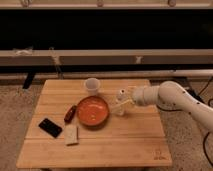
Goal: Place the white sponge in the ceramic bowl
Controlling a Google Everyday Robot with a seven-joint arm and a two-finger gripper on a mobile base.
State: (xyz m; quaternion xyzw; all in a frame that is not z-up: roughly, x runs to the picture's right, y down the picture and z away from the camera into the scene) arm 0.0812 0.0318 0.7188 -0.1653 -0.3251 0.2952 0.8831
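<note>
The white sponge [71, 134] lies flat on the wooden table [100, 150] near the front left, just right of a black slab. The ceramic bowl [92, 111], orange-red inside, sits at the table's middle and looks empty. My gripper [120, 101] hangs over the table just right of the bowl's rim, at the end of the white arm [172, 97] that reaches in from the right. It is well apart from the sponge, which lies on the bowl's far side.
A small white cup [91, 86] stands behind the bowl. A dark red-brown object [69, 113] lies against the bowl's left side. A flat black phone-like slab [50, 127] lies at the front left. A low wall ledge runs behind the table.
</note>
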